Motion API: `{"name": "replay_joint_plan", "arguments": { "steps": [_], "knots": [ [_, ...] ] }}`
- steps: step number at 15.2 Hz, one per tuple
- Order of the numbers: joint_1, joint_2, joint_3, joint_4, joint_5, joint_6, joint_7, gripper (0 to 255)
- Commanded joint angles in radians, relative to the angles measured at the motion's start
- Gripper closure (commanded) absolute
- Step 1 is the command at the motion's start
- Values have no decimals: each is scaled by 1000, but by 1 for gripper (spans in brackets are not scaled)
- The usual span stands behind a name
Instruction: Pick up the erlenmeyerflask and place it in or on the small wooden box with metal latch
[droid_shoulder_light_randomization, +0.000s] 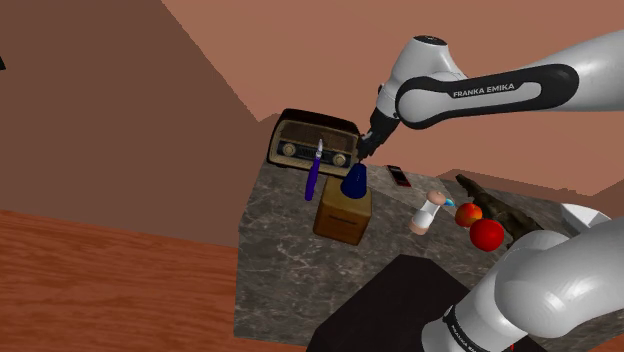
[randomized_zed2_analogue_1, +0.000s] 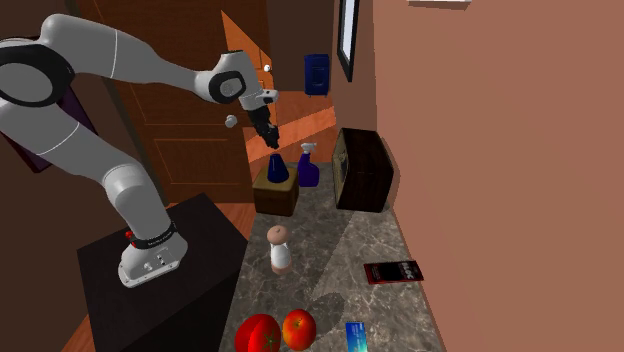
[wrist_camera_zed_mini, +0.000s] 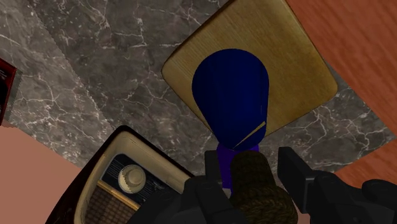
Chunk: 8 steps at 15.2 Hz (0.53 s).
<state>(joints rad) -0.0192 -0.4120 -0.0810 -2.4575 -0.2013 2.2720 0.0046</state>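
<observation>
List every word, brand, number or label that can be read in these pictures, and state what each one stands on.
"FRANKA EMIKA": on the dark forearm band of the white arm, in the shoulder view.
White print on the red and black card lying on the counter: too small to read.
Marks on the blue card: too small to read.
Dial of the radio: no readable figures.

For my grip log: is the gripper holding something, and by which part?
Cannot be told: the gripper is around the blue flask at its corked neck, but contact is unclear.

radio (wrist_camera_zed_mini: 114, 191): cut off at wrist-view edge; box (wrist_camera_zed_mini: 299, 70) top: partly hidden under flask (wrist_camera_zed_mini: 230, 95)
</observation>
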Motion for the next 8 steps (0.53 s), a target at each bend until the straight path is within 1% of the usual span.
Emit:
{"name": "replay_joint_plan", "arguments": {
  "steps": [1, 2, 3, 8],
  "knots": [
    [0, 0, 0, 0, 0, 1, 0, 255],
    [0, 0, 0, 0, 0, 1, 0, 255],
    [0, 0, 0, 0, 0, 1, 0, 0],
    [0, 0, 0, 0, 0, 1, 0, 0]
  ]
}}
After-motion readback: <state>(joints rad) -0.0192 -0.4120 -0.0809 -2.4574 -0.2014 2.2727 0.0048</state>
